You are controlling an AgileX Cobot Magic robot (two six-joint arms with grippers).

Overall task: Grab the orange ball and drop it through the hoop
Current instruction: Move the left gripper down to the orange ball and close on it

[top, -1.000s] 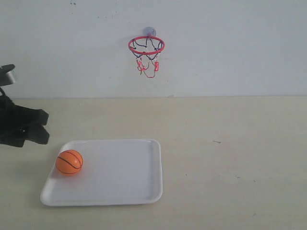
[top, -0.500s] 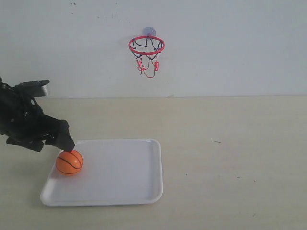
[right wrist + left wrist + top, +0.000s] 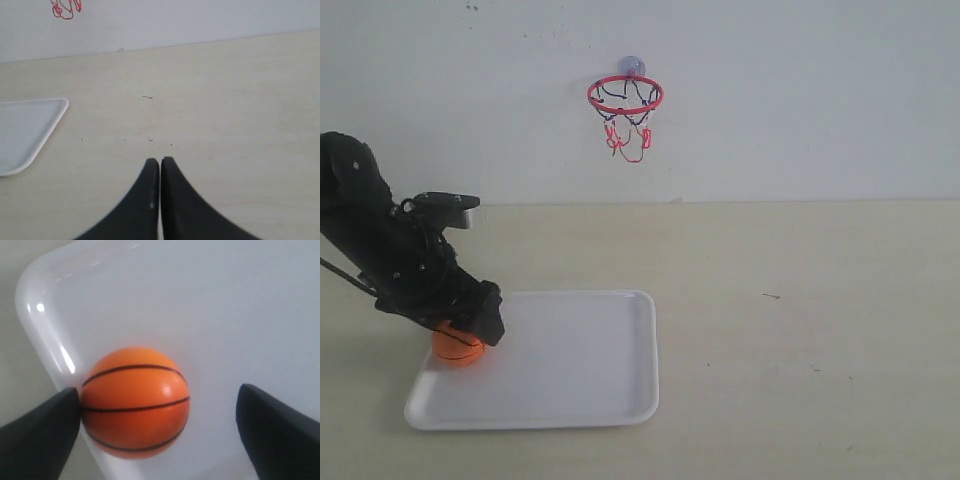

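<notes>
The orange ball (image 3: 455,346) (image 3: 135,402) lies near the left rim of the white tray (image 3: 580,370) (image 3: 225,315), partly covered by my left arm in the exterior view. My left gripper (image 3: 470,325) (image 3: 159,405) is open around the ball: one finger touches its side, the other stands well apart. The hoop (image 3: 625,95), red ring with a dark and red net, hangs by its suction cup on the back wall. My right gripper (image 3: 160,162) is shut and empty above the bare table, out of the exterior view.
The tray's corner (image 3: 30,130) and the net's red strings (image 3: 64,9) show in the right wrist view. The beige table (image 3: 800,320) stretches right of the tray. The white wall (image 3: 800,100) stands behind it.
My left arm has swung in from the left edge and come down over the ball, the open fingers now straddling it. The ball has moved slightly to the left.
</notes>
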